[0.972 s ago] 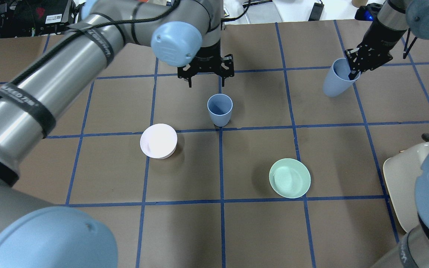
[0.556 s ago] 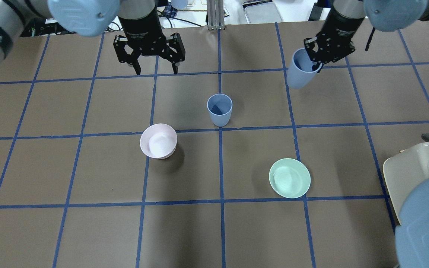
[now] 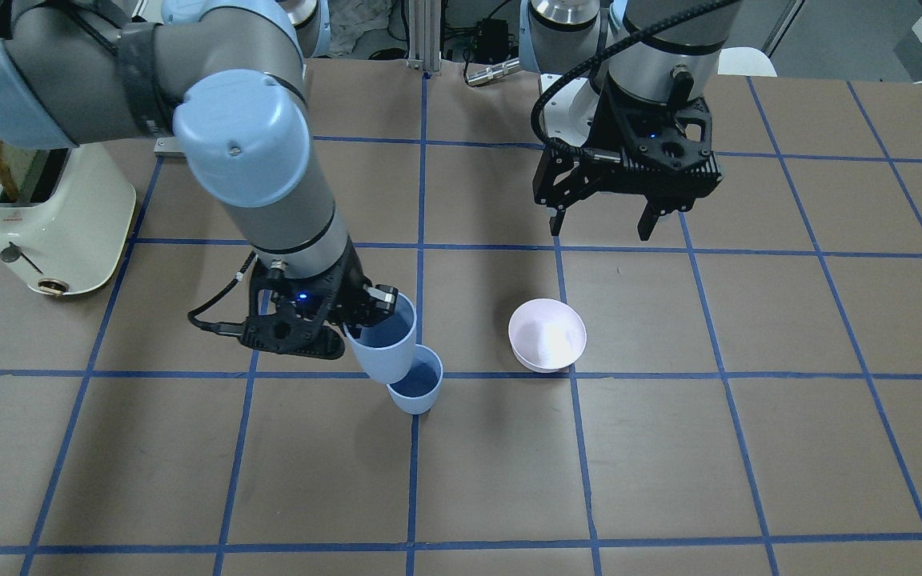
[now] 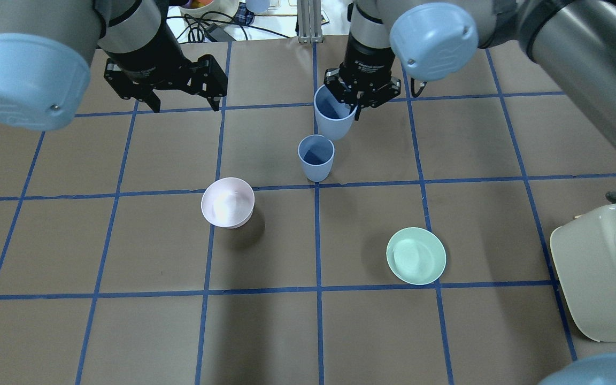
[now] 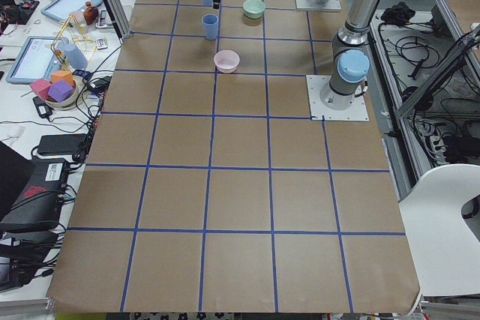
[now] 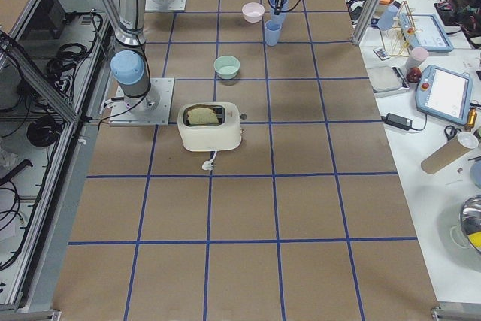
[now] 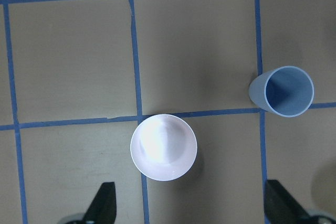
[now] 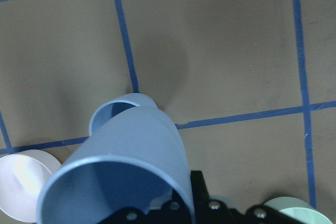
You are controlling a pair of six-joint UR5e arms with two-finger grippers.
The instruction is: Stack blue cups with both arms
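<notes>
Desk covered in brown sheeting and divided by a blue tape grid; white chair and cluttered white bench are seen alongside.

Right wrist view: the tilted pale periwinkle-blue plastic tumbler covers most of the standing blue tumbler; only a rim arc shows. The bottom edge cuts the right gripper, the round pale pink bowl and the round mint green bowl.
Left wrist view: the left gripper shows two fingertips only.
Overhead: the cream toaster is cut by the right edge.
Side views: tumbler contact too small to judge.
</notes>
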